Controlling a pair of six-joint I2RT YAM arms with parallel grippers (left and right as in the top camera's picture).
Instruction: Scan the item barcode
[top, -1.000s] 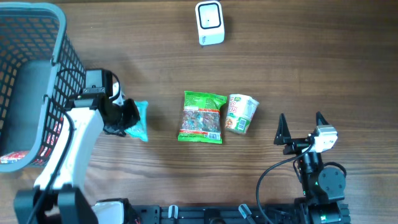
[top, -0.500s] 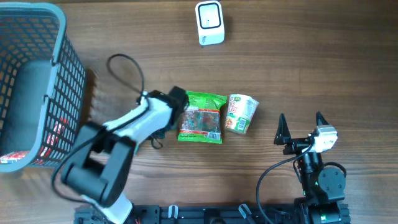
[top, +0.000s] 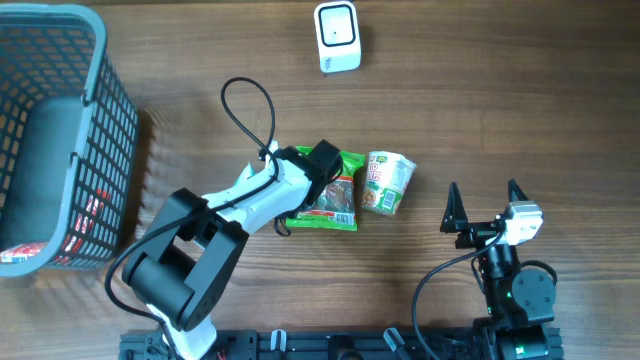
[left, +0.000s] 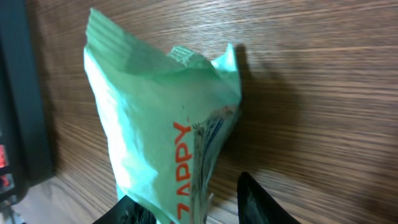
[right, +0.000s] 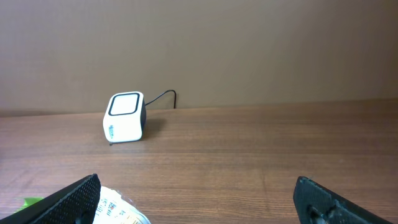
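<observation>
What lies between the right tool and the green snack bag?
In the overhead view, the noodle cup lies there, close beside the green snack bag; between cup and right tool the table is bare.

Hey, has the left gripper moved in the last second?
Yes. The left gripper swung right, away from the basket, and now hangs over the green packet beside the cup.
</observation>
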